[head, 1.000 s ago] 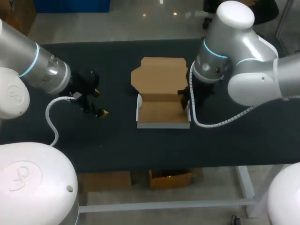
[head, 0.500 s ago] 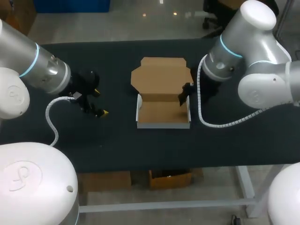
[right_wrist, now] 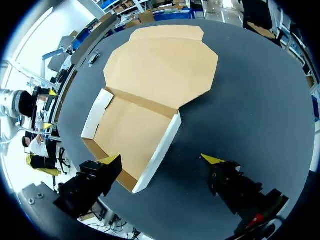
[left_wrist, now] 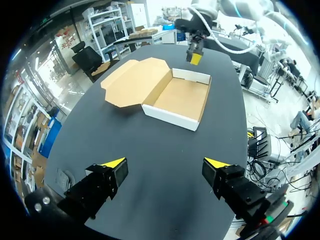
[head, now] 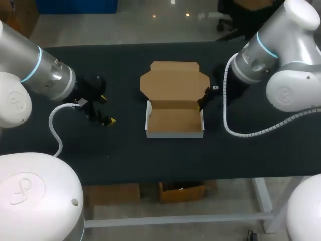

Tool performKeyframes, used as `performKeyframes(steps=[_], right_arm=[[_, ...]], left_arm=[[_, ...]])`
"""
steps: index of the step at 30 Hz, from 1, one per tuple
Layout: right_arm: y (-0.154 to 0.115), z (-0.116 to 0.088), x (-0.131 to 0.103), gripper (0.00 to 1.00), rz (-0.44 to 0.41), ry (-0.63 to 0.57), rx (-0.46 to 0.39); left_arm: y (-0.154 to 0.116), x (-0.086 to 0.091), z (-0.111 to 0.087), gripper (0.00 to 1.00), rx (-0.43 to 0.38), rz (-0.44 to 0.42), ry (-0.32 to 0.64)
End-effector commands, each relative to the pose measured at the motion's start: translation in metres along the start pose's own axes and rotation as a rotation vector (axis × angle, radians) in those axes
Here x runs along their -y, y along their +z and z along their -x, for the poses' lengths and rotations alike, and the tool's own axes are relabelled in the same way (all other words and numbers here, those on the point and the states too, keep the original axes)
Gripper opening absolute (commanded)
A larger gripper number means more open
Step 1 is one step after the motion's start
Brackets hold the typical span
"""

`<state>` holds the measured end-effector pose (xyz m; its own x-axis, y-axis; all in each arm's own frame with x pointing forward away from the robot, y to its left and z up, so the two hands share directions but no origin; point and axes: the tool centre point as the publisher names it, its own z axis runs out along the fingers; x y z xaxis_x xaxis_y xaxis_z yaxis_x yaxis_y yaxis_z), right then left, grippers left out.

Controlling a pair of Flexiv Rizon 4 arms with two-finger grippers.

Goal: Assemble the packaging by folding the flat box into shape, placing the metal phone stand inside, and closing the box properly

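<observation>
The cardboard box point(head: 174, 121) stands mid-table as a shallow tray with white outer walls, and nothing lies in it. Its brown lid point(head: 174, 84) lies flat open behind the tray. My right gripper point(head: 204, 100) hovers at the tray's right wall. In the right wrist view it point(right_wrist: 161, 159) is open, with that white wall point(right_wrist: 159, 152) below and between its fingers, untouched. My left gripper point(head: 107, 109) is open and holds nothing, well to the left of the box. In the left wrist view it point(left_wrist: 165, 162) faces the box point(left_wrist: 180, 97) from a distance. A metal stand shows at the left of that view.
The black table point(head: 125, 155) reaches well past the box on both sides and toward its front edge. My left arm's white cable point(head: 54, 123) loops above the table at the left, and my right arm's cable point(head: 246, 131) hangs over it at the right.
My right gripper has opened, let go of the tray's right wall and drawn back up and to the right. The left arm and the box have not moved.
</observation>
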<state>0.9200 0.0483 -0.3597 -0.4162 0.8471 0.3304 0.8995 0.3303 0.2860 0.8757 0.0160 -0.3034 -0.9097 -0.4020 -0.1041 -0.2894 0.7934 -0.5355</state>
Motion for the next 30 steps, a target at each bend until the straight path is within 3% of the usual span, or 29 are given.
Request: performKeyframes(steps=[1,20,30], right_arm=[[-0.012,0.004,0.001,1.00,-0.020,-0.008,-0.088],[-0.012,0.004,0.001,1.00,-0.022,-0.011,-0.090],[-0.024,0.014,0.009,1.00,-0.040,0.049,-0.101]], left_arm=[[0.001,0.001,0.000,1.00,0.002,0.002,0.000],[0.001,0.002,0.001,1.00,0.000,-0.001,-0.012],[0.002,0.003,0.007,1.00,0.001,-0.002,-0.044]])
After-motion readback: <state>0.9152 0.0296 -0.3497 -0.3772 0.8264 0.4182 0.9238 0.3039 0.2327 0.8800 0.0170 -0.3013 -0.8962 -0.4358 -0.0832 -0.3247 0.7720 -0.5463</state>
